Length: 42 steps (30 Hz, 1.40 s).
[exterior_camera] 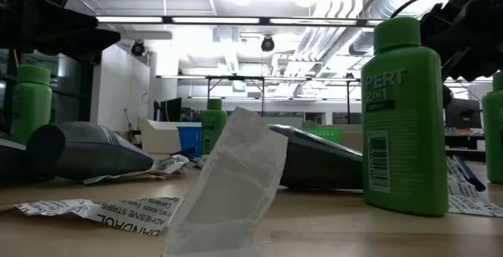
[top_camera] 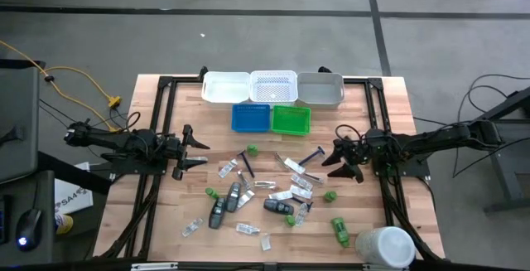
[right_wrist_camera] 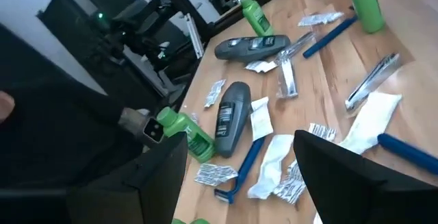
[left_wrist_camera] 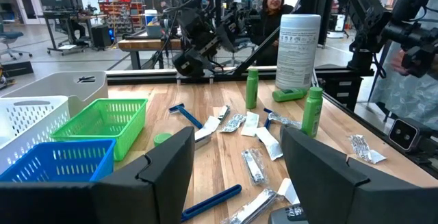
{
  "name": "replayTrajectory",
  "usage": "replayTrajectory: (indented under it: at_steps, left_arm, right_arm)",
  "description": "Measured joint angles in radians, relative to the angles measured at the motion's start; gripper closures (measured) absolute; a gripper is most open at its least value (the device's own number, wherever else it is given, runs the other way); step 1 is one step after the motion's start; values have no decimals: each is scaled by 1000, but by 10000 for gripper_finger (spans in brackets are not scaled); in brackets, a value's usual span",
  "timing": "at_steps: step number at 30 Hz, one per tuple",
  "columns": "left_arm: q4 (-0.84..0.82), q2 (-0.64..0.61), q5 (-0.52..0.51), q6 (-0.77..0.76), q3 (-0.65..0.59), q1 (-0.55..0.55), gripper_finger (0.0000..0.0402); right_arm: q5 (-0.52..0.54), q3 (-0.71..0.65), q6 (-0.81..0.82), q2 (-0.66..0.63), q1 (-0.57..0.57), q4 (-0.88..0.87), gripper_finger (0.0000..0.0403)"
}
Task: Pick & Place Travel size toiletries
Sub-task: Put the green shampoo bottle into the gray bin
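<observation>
Toiletries scattered at table centre, both grippers wide and empty.
We note small green bottles (top_camera: 339, 229), grey oblong pieces (top_camera: 217, 213), clear packets (top_camera: 246, 228), blue razors (top_camera: 311, 157); left gripper (top_camera: 197, 152) at nine o'clock, right gripper (top_camera: 334, 160) at three.

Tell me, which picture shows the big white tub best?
The left wrist view: the big white tub stands whole and upright there, label facing us. The high view shows its top and part of its side from above. The low and right wrist views miss it.
</observation>
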Motion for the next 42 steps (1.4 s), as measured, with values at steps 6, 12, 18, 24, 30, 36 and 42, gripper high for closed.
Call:
replayTrajectory:
  at_steps: [6, 12, 18, 24, 30, 36, 42]
  left_arm:
    - [0, 0, 0, 0, 0, 0, 181]
    - [0, 0, 0, 0, 0, 0, 181]
    - [0, 0, 0, 0, 0, 0, 181]
    - [0, 0, 0, 0, 0, 0, 181]
    - [0, 0, 0, 0, 0, 0, 181]
    - [0, 0, 0, 0, 0, 0, 181]
    - [0, 0, 0, 0, 0, 0, 181]
  right_arm:
    - [-2, 92, 77, -1, 14, -118, 141]
    - [65, 279, 86, 0, 73, -431, 141]
    - [200, 496, 181, 0, 175, -793, 141]
    - [323, 635, 341, 30, 324, -980, 141]
    - [364, 672, 600, 115, 465, -1012, 141]
    - [335, 673, 728, 249, 548, -1011, 141]
    - [313, 673, 702, 393, 568, -1016, 141]
